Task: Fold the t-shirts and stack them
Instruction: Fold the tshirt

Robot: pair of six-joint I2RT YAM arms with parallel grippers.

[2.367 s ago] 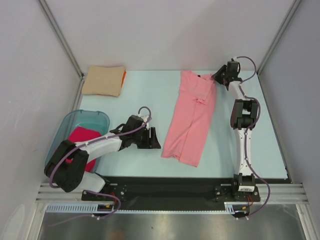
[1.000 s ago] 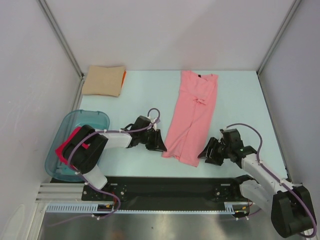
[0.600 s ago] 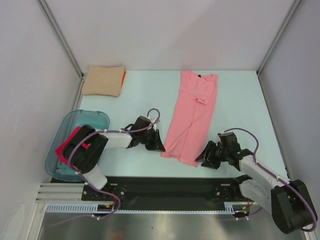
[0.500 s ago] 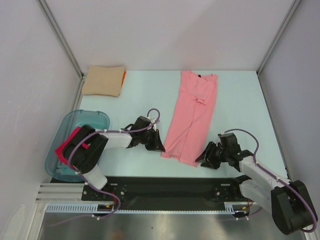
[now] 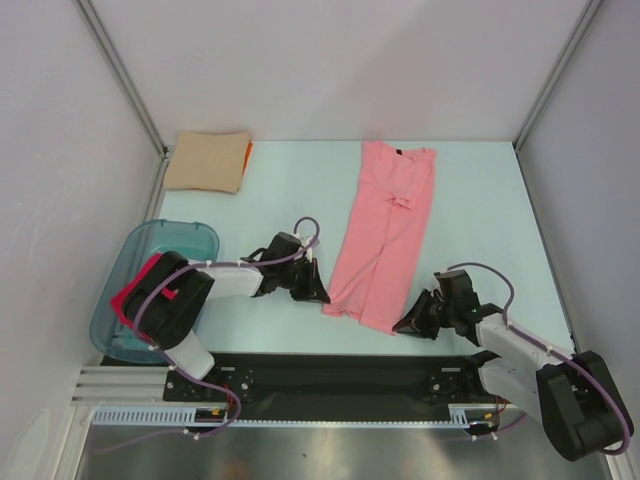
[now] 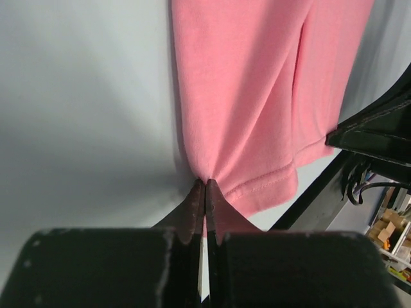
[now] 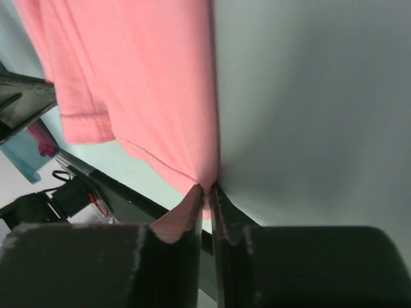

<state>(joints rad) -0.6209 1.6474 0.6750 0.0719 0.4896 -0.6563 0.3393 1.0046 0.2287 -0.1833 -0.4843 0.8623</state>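
Observation:
A salmon-pink t-shirt (image 5: 385,235) lies folded lengthwise on the table, collar with a dark label at the far end. My left gripper (image 5: 321,297) is shut on its near left hem corner (image 6: 212,173), the cloth puckered between the jaws. My right gripper (image 5: 401,327) is shut on the near right hem corner (image 7: 199,173). A folded tan t-shirt (image 5: 207,160) lies at the far left with an orange one (image 5: 248,151) showing under its edge. A crimson-pink t-shirt (image 5: 150,285) sits in the tub, partly hidden by my left arm.
The translucent teal tub (image 5: 190,240) stands at the near left. A black rail (image 5: 330,370) runs along the table's near edge, just nearer than both grippers. Frame posts and white walls close in the sides.
Both grippers have closed on the pink shirt's near hem corners. The right gripper came a little left and much nearer to reach its corner; the left one barely moved.

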